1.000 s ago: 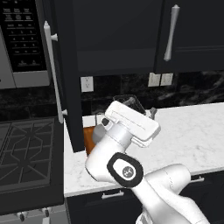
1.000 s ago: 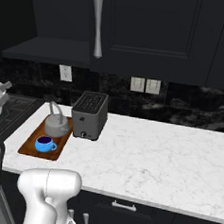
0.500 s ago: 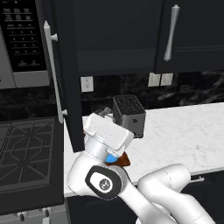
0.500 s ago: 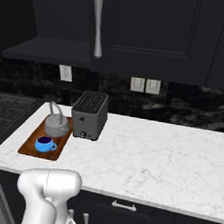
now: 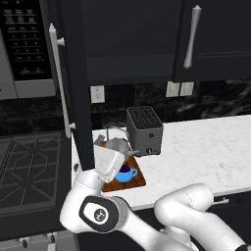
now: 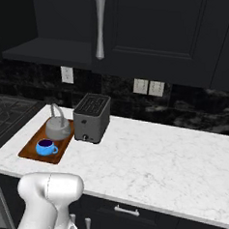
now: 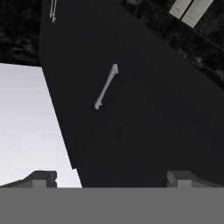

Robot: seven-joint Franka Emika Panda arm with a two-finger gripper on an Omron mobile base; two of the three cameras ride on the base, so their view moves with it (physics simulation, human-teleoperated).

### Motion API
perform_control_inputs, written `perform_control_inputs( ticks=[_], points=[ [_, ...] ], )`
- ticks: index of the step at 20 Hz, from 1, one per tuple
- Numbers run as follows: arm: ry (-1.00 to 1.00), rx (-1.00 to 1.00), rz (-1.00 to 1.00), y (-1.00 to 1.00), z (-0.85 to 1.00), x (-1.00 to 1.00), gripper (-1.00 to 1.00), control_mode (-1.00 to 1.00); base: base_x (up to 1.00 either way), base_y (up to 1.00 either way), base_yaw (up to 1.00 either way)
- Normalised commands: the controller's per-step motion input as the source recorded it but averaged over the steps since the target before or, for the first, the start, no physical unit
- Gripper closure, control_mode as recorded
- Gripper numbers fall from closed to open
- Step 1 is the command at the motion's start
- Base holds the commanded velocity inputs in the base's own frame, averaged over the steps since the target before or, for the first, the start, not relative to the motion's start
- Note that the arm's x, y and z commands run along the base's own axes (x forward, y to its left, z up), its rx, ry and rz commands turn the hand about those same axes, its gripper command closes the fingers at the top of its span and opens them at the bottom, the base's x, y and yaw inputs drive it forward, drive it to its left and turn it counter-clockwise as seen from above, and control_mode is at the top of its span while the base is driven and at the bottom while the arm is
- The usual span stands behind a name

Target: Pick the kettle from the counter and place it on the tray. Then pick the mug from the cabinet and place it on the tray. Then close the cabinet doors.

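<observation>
The pincer (image 7: 112, 177) stands wide and holds nothing, its tips aimed at a dark door panel with a grey bar handle (image 7: 106, 86). On the white bench (image 6: 156, 163), the tray (image 6: 30, 151) lies just left of the toaster (image 6: 91, 118). The blue mug (image 6: 47, 147) sits at the tray's near end, the kettle (image 6: 57, 127) behind it. The left cabinet door (image 5: 73, 88) stands open above the tray.

A squat grey metal kettle (image 6: 56, 128) and a bright blue mug with purple inside (image 6: 46, 147) sit on a reddish-brown wooden tray (image 6: 28, 149); the white grey-veined marble bench (image 6: 152, 160) contrasts with navy-black cabinet doors (image 6: 156, 34).
</observation>
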Motion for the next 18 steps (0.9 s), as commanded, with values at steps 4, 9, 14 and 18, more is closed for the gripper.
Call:
perform_control_inputs(
  ticks=[4, 9, 14, 18],
  points=[
    [0.26, -0.15, -0.01, 0.56, -0.33, 0.27, -1.0, -1.0, 0.0, 0.0, 0.0],
    [0.36, -0.16, 0.0, 0.63, -0.2, 0.25, -1.0, -1.0, 0.0, 0.0, 0.0],
    [0.24, -0.15, 0.0, 0.46, -0.43, 0.33, -1.0, -1.0, 0.0, 0.0, 0.0],
    [0.14, -0.13, 0.0, 0.41, -0.53, 0.3, -1.0, -1.0, 0.0, 0.0, 0.0]
  ],
)
